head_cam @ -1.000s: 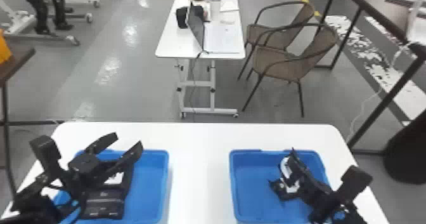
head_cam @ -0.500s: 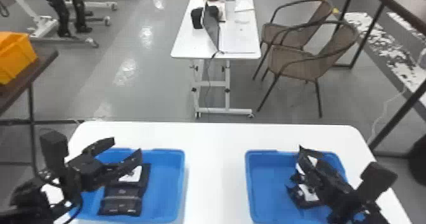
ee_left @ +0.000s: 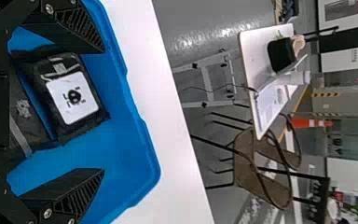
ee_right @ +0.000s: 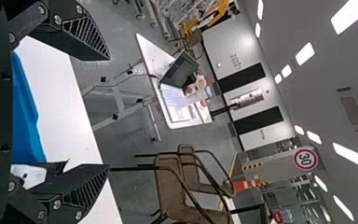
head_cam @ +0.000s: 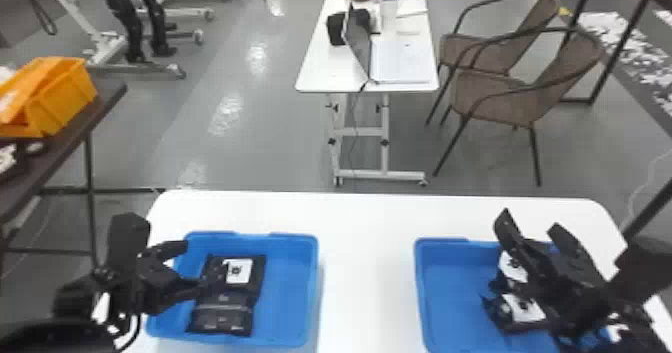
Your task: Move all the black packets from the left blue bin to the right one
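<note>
My left gripper has gone lower in the head view, and my right gripper has spread its fingers; both are open. Black packets lie in left blue bin, lower left; other packets lie in right blue bin, lower right.

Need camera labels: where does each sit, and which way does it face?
Head view: on the head, forward and down at left bin, right bin; left gripper, right gripper show.
Left wrist view: on that wrist, past left gripper over left bin.
Right wrist view: on that wrist, past right gripper to laptop.
Wrist views share the laptop.
</note>
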